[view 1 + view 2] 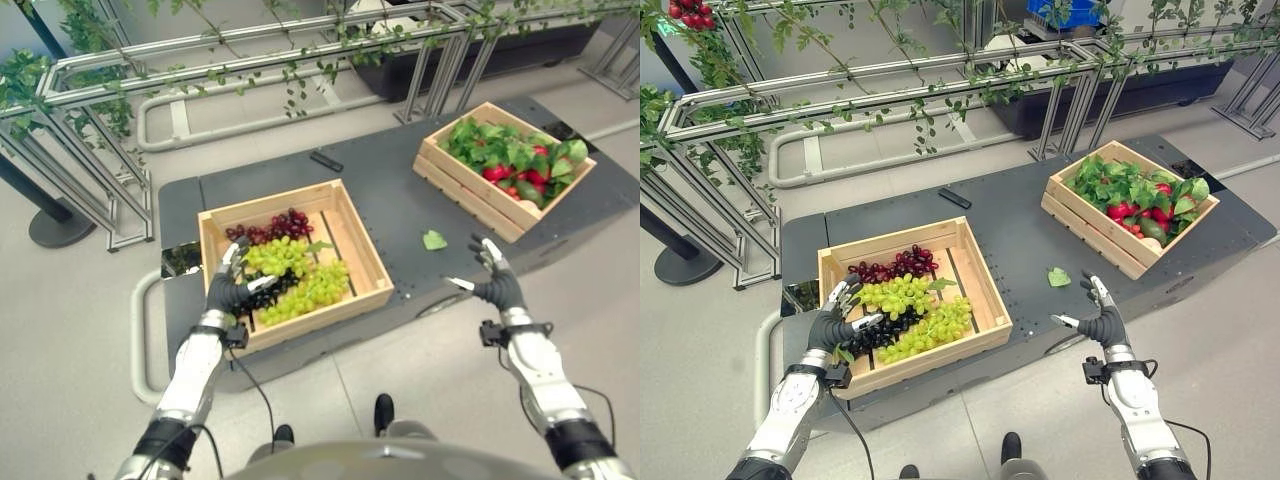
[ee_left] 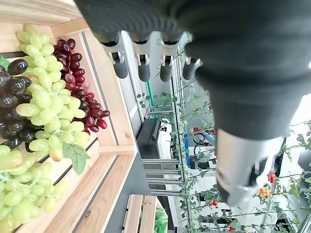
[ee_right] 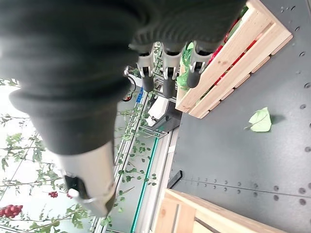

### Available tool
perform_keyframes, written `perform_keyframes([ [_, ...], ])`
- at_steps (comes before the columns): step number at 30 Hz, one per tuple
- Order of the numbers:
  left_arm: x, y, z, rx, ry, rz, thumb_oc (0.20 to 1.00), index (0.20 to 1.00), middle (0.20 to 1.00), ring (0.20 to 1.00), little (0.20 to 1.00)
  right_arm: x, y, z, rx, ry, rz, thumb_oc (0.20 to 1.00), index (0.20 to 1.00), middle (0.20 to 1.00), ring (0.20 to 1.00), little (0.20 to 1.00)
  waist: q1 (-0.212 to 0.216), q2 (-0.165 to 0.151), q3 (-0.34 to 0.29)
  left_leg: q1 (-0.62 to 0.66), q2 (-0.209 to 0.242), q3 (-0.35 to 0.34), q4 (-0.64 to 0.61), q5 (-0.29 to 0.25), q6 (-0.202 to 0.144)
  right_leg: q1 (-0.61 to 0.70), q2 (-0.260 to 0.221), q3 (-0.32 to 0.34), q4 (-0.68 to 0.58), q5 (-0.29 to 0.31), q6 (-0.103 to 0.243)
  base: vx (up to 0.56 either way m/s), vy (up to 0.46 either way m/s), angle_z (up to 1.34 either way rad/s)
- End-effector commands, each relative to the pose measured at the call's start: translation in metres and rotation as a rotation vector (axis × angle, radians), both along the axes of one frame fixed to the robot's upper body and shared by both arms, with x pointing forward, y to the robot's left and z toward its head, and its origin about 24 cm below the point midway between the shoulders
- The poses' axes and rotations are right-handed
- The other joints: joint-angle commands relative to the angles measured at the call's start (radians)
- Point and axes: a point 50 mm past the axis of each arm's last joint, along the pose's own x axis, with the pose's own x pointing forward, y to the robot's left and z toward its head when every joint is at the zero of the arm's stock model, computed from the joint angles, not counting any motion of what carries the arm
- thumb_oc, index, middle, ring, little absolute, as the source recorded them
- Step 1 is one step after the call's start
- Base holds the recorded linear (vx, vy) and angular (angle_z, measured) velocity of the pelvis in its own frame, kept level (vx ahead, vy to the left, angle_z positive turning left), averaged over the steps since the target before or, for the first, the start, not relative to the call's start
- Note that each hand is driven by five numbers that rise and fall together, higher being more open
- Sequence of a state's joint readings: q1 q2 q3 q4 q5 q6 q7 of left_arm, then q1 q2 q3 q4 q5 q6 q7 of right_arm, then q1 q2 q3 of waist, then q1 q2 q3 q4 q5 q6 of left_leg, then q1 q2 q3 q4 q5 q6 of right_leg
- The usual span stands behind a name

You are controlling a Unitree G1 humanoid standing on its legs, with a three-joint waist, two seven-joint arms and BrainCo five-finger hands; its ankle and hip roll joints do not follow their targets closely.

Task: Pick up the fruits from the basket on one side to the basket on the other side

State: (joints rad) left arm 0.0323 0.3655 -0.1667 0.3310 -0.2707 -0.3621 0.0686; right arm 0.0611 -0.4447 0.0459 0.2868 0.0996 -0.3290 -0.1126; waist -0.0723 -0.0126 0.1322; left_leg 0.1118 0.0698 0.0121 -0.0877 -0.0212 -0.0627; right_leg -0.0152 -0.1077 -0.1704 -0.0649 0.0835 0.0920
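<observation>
A wooden crate (image 1: 365,262) on the dark platform holds green grapes (image 1: 312,288), dark red grapes (image 1: 272,226) and black grapes (image 1: 262,291). My left hand (image 1: 230,287) hovers open over the crate's near left corner, fingers straight above the black bunch, holding nothing. The same fruit appears past its fingers (image 2: 143,60) in the left wrist view: green grapes (image 2: 48,104) and red grapes (image 2: 82,102). A second wooden crate (image 1: 470,185) at the right rear holds red fruit (image 1: 520,178) under green leaves. My right hand (image 1: 495,280) is open above the platform's near edge, between the two crates.
A loose green leaf (image 1: 434,240) lies on the dark platform (image 1: 390,190) between the crates. A small black bar (image 1: 326,161) lies behind the grape crate. Metal rails with vines (image 1: 250,60) run along the back. Grey floor surrounds the platform.
</observation>
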Motion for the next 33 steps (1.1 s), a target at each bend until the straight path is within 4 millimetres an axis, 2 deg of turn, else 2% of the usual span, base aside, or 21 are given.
perform_keyframes([
  [1, 0.014, 0.009, 0.034, -0.007, -0.191, 0.033, 1.0, 1.0, 1.0, 1.0, 1.0, 0.017, 0.006, 0.04, -0.003, -0.218, 0.029, 1.0, 1.0, 1.0, 1.0, 1.0, -0.02, -0.037, -0.008, -0.007, -0.052, 0.015, 0.003, -0.008, 0.031, -0.023, 0.028, 0.037, 0.223, -0.16, 0.02, 0.0, 0.0, 0.0],
  [4, 0.013, 0.008, 0.033, -0.052, -0.187, 0.037, 1.0, 1.0, 1.0, 1.0, 1.0, 0.017, 0.007, 0.043, -0.006, -0.233, 0.032, 1.0, 1.0, 1.0, 1.0, 1.0, -0.02, -0.037, -0.007, -0.004, -0.053, 0.018, 0.002, -0.01, 0.032, -0.022, 0.028, 0.038, 0.224, -0.159, 0.021, 0.0, 0.0, 0.0],
  [9, 0.013, 0.008, 0.035, -0.02, -0.193, 0.024, 1.0, 1.0, 1.0, 1.0, 1.0, 0.017, 0.006, 0.047, -0.011, -0.25, 0.033, 1.0, 1.0, 1.0, 1.0, 1.0, -0.022, -0.038, -0.006, -0.001, -0.053, 0.021, 0.002, -0.013, 0.034, -0.023, 0.027, 0.042, 0.228, -0.159, 0.021, 0.0, 0.005, -0.03],
  [11, 0.013, 0.009, 0.036, -0.006, -0.196, 0.023, 1.0, 1.0, 1.0, 1.0, 1.0, 0.017, 0.006, 0.054, -0.027, -0.275, 0.04, 1.0, 1.0, 1.0, 1.0, 1.0, -0.023, -0.038, -0.004, 0.0, -0.053, 0.023, 0.002, -0.013, 0.034, -0.025, 0.028, 0.045, 0.229, -0.159, 0.021, 0.0, 0.008, -0.03],
  [13, 0.014, 0.011, 0.041, 0.026, -0.214, 0.017, 1.0, 1.0, 1.0, 1.0, 1.0, 0.017, 0.006, 0.069, -0.042, -0.334, 0.064, 1.0, 1.0, 1.0, 1.0, 1.0, -0.025, -0.038, 0.001, -0.005, -0.052, 0.025, 0.002, -0.011, 0.033, -0.034, 0.029, 0.049, 0.231, -0.159, 0.022, 0.0, 0.0, 0.0],
  [14, 0.014, 0.011, 0.041, 0.026, -0.214, 0.017, 1.0, 1.0, 1.0, 1.0, 1.0, 0.017, 0.006, 0.069, -0.042, -0.334, 0.064, 1.0, 1.0, 1.0, 1.0, 1.0, -0.024, -0.038, 0.001, -0.006, -0.052, 0.025, 0.002, -0.011, 0.033, -0.035, 0.029, 0.049, 0.231, -0.159, 0.022, 0.0, 0.0, 0.0],
  [15, 0.014, 0.014, 0.043, 0.042, -0.217, 0.015, 1.0, 1.0, 1.0, 1.0, 1.0, 0.018, 0.004, 0.079, -0.037, -0.373, 0.067, 1.0, 1.0, 1.0, 1.0, 1.0, -0.025, -0.039, 0.006, -0.01, -0.051, 0.026, 0.003, -0.01, 0.033, -0.046, 0.03, 0.051, 0.237, -0.158, 0.021, 0.0, 0.0, 0.0],
  [17, 0.015, 0.015, 0.043, 0.043, -0.218, 0.018, 1.0, 1.0, 1.0, 1.0, 1.0, 0.019, 0.003, 0.084, -0.035, -0.389, 0.071, 1.0, 1.0, 1.0, 1.0, 1.0, -0.024, -0.039, 0.008, -0.013, -0.051, 0.027, 0.003, -0.009, 0.033, -0.052, 0.031, 0.052, 0.241, -0.158, 0.021, -0.03, 0.003, -0.07],
  [19, 0.02, 0.017, 0.049, 0.037, -0.242, 0.032, 1.0, 1.0, 1.0, 1.0, 1.0, 0.023, 0.004, 0.1, -0.042, -0.456, 0.081, 1.0, 1.0, 1.0, 1.0, 1.0, -0.025, -0.039, 0.018, -0.022, -0.051, 0.031, 0.004, -0.006, 0.033, -0.07, 0.033, 0.057, 0.253, -0.156, 0.021, -0.04, 0.008, -0.12],
  [23, 0.026, 0.018, 0.059, 0.049, -0.278, 0.049, 1.0, 1.0, 1.0, 1.0, 1.0, 0.026, 0.01, 0.114, -0.043, -0.514, 0.102, 1.0, 1.0, 1.0, 1.0, 1.0, -0.029, -0.038, 0.039, -0.044, -0.05, 0.032, 0.006, 0.002, 0.032, -0.106, 0.036, 0.064, 0.274, -0.154, 0.02, -0.05, 0.004, -0.1],
  [29, 0.033, 0.021, 0.074, 0.212, -0.325, 0.06, 1.0, 1.0, 1.0, 1.0, 1.0, 0.028, 0.015, 0.12, -0.069, -0.53, 0.134, 1.0, 1.0, 1.0, 1.0, 1.0, -0.036, -0.032, 0.068, -0.086, -0.046, 0.043, 0.008, 0.015, 0.027, -0.16, 0.039, 0.075, 0.286, -0.144, 0.021, -0.06, 0.007, -0.07],
  [33, 0.04, 0.021, 0.094, 0.323, -0.386, 0.061, 1.0, 1.0, 1.0, 1.0, 1.0, 0.026, 0.02, 0.126, -0.09, -0.543, 0.176, 1.0, 1.0, 1.0, 1.0, 1.0, -0.042, -0.025, 0.102, -0.13, -0.049, 0.05, 0.02, 0.025, 0.024, -0.211, 0.042, 0.085, 0.307, -0.141, 0.019, -0.08, 0.011, -0.05],
])
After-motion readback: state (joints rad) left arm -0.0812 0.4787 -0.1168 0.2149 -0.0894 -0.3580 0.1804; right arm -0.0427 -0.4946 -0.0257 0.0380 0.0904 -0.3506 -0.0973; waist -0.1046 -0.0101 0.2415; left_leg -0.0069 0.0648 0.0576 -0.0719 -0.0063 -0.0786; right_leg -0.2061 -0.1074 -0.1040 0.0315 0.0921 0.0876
